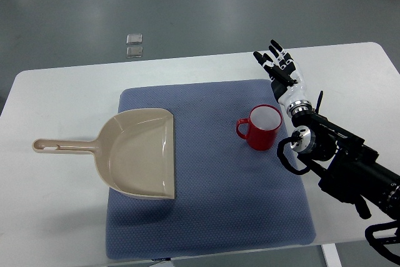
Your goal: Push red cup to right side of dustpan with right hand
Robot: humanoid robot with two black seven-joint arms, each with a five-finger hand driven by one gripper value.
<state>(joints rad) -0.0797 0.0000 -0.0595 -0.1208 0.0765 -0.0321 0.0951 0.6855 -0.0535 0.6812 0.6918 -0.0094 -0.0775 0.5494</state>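
A red cup (pixel 263 127) with a white inside stands upright on the blue mat (pixel 212 173), its handle pointing left. A beige dustpan (pixel 139 152) lies on the mat's left part, handle reaching left over the white table. The cup stands well to the right of the dustpan's open edge. My right hand (pixel 278 64) is just beyond and right of the cup, fingers stretched out flat and pointing away, holding nothing. Its wrist passes close by the cup's right rim; whether it touches I cannot tell. The left arm does not show.
The white table (pixel 56 98) extends to the left and right of the mat and beyond it. Two small clear objects (pixel 134 45) lie on the grey floor beyond the table's far edge. My right forearm (pixel 344 161) crosses the table's right front part.
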